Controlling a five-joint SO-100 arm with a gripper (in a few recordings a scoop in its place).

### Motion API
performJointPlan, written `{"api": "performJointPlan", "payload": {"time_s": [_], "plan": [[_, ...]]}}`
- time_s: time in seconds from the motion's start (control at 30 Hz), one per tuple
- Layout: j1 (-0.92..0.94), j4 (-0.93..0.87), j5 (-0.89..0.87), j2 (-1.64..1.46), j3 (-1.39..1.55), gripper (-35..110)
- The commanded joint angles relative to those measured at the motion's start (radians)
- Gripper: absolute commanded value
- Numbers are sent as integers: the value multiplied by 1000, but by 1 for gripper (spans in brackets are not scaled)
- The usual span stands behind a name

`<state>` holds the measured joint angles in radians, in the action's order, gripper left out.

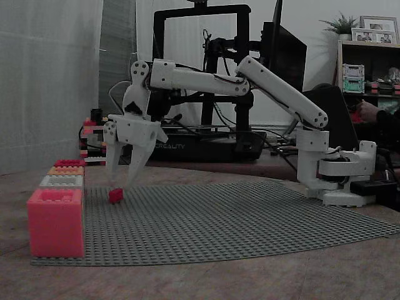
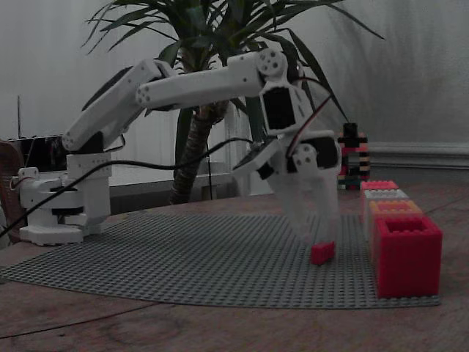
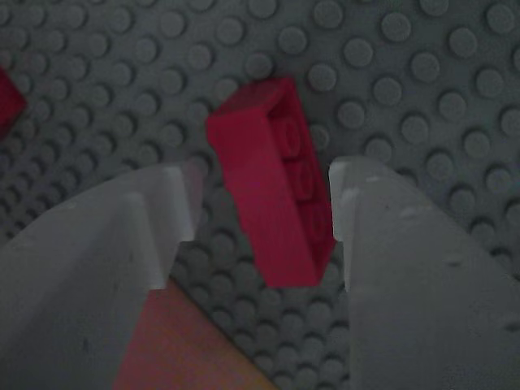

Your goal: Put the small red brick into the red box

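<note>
Jaws spread wide on the white plastic pincer (image 3: pixel 260 203), gripping nothing. Right between its blunt fingers (image 3: pixel 106 268), just below the tips: small red brick (image 3: pixel 272 183), oblong, smooth, on its side, lying askew on the grey studded baseplate (image 3: pixel 406 81). Tight by the right-hand finger in the wrist view, clear of the other. Further off to the pincer's side, at the plate's edge, blocky open-topped red box (image 1: pixel 55 222).

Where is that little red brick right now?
In a fixed view the small red brick lies on the grey baseplate, right of the red box, directly under the open gripper.
</note>
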<state>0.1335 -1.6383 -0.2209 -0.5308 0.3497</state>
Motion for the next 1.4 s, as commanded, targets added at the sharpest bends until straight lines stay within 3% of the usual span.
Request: {"api": "performJointPlan", "payload": {"time_s": [0.0, 0.33, 0.53, 0.87, 1.17, 1.37], "plan": [[20, -18, -5, -26, -74, 15], [20, -17, -2, 9, -120, 14], [20, -17, 11, 21, -132, 1], [17, -37, 5, -20, -144, 0], [0, -94, 2, -176, -293, 0], [41, -69, 54, -94, -551, 0]]}}
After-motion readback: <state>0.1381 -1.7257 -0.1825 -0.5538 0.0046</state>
